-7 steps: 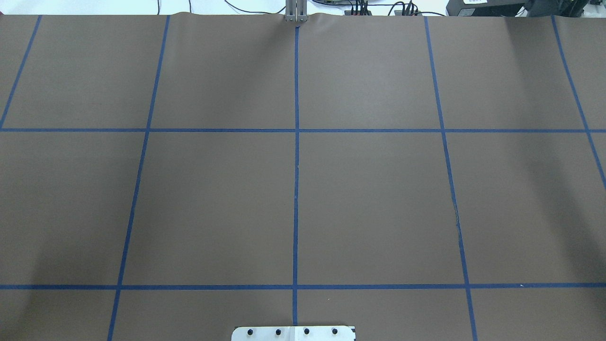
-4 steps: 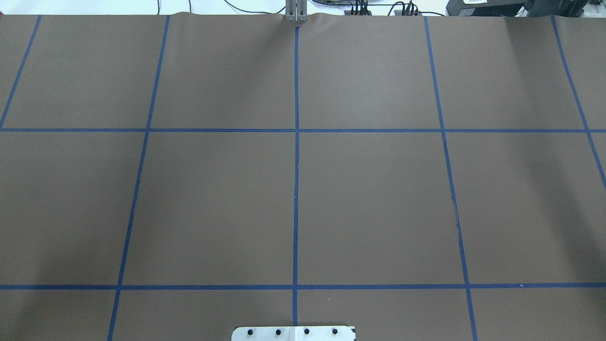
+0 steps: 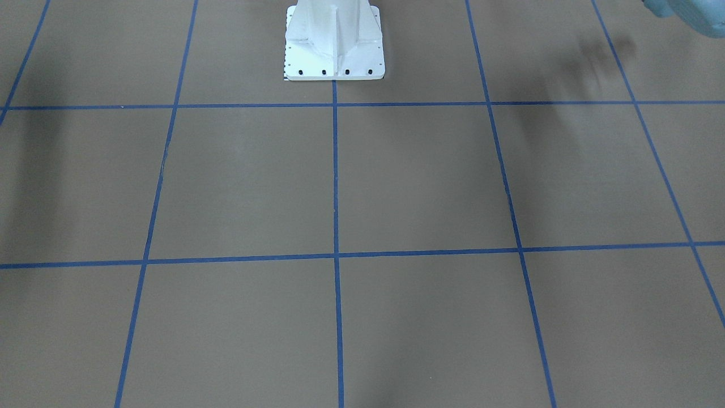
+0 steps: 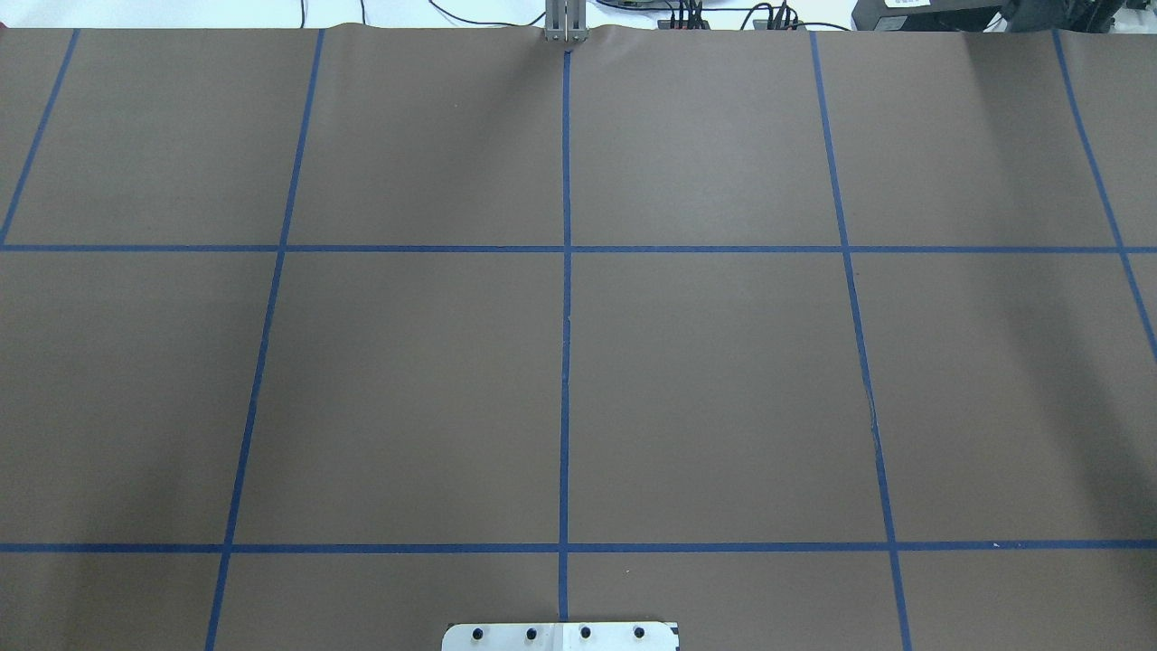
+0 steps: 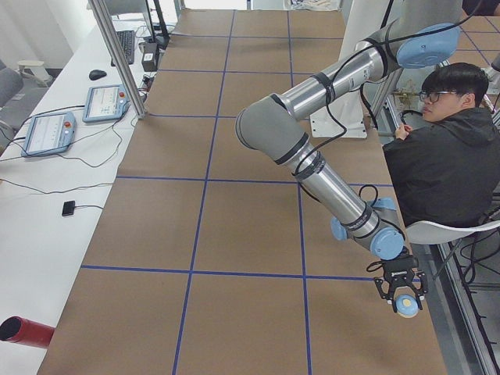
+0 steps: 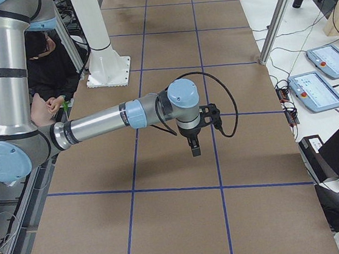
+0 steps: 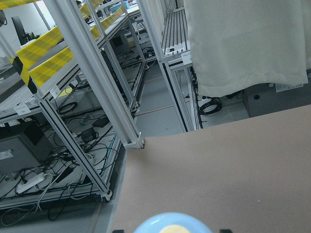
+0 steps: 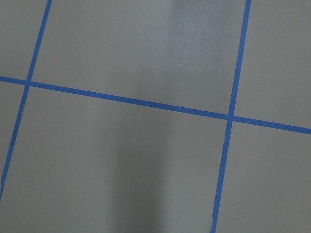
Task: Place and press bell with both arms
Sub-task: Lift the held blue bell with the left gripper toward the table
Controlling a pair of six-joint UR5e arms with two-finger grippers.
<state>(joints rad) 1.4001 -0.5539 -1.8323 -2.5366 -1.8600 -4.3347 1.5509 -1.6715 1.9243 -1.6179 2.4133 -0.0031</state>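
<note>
**Bell held in the left fingers at the desk's robot-side edge**

I can see the bell (image 5: 405,306) on only two feeds, the left-end camera and the left wrist camera. From the left end it sits at the tip of the left fingers (image 5: 389,293), one finger on each flank. It is over the robot-side edge of the desk (image 5: 234,234), close to the left end. On the wrist feed its light-blue dome and cream button poke up at the bottom edge, with brown desk beyond and metal racks past that. I read the left fingers as clamped on the bell.

The left arm (image 5: 312,164) comes down along that edge with its elbow bent out over the desk and its wrist pointing more sideways than down. A person (image 5: 441,156) in black sits just beside it, off the desk.

The right arm (image 6: 96,126) reaches out level over the desk. The right fingers (image 6: 194,148) point straight down above the surface, near a crossing of the blue tape (image 8: 131,101). Only the right-end camera shows them, so I cannot tell whether they are apart or together. The right wrist feed gives me brown desk and a tape crossing.

The overhead and front feeds show the taped grid, the white pedestal (image 3: 334,42) and soft shadows at the sides.
</note>
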